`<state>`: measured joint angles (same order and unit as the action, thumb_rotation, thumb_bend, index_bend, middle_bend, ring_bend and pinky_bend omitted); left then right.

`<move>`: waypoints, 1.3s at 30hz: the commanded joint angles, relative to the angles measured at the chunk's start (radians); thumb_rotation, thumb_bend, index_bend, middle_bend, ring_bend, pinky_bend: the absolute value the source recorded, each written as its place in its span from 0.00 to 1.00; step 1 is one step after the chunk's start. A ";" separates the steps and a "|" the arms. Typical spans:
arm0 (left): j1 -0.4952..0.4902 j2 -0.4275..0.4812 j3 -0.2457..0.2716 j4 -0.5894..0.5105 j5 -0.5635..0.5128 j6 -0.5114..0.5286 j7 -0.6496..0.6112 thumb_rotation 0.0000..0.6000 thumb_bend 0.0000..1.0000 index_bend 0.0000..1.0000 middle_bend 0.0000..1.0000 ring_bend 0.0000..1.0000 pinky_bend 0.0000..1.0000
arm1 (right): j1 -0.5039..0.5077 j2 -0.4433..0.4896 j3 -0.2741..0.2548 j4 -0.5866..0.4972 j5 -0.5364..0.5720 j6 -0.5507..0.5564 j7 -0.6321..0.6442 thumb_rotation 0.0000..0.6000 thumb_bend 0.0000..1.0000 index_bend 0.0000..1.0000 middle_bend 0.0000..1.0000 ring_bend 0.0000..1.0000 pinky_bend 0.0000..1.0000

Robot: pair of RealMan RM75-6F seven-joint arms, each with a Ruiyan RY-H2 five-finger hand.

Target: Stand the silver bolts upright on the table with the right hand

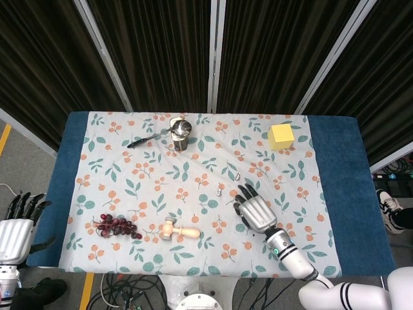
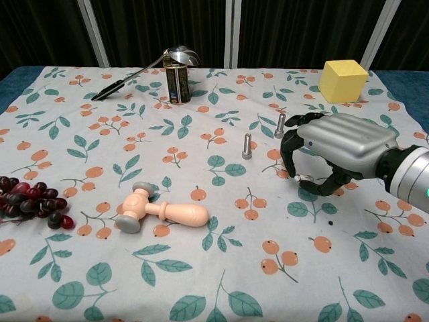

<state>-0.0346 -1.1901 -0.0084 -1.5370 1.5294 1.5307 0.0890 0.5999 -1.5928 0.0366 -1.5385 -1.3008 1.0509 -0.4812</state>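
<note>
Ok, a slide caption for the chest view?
Right hand curled over the cloth beside two upright bolts.

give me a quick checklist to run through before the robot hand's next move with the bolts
1. Left upright bolt standing on the table: ok.
2. Second upright bolt standing, close to the fingers: ok.
3. Bolt in the right robot hand: a silver bit shows under the curled fingers; firm grip cannot tell.
4. Bare cloth beside the bolts for setting down: ok.
5. Wooden mallet and yellow block away from the hand: ok.
6. Left robot hand off the table: ok.
</note>
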 commanded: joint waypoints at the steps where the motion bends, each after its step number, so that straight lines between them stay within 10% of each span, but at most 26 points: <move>1: -0.001 0.000 0.000 -0.001 0.000 -0.001 0.002 1.00 0.00 0.23 0.13 0.00 0.00 | -0.012 0.022 0.018 -0.018 0.019 -0.004 0.053 1.00 0.26 0.57 0.30 0.06 0.06; 39: 0.001 0.001 -0.002 -0.005 0.000 0.002 0.008 1.00 0.00 0.23 0.13 0.00 0.00 | -0.023 0.047 0.033 -0.014 0.011 -0.027 0.157 1.00 0.26 0.42 0.25 0.03 0.00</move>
<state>-0.0334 -1.1895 -0.0106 -1.5421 1.5295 1.5326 0.0964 0.5792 -1.5515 0.0700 -1.5456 -1.2838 1.0170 -0.3234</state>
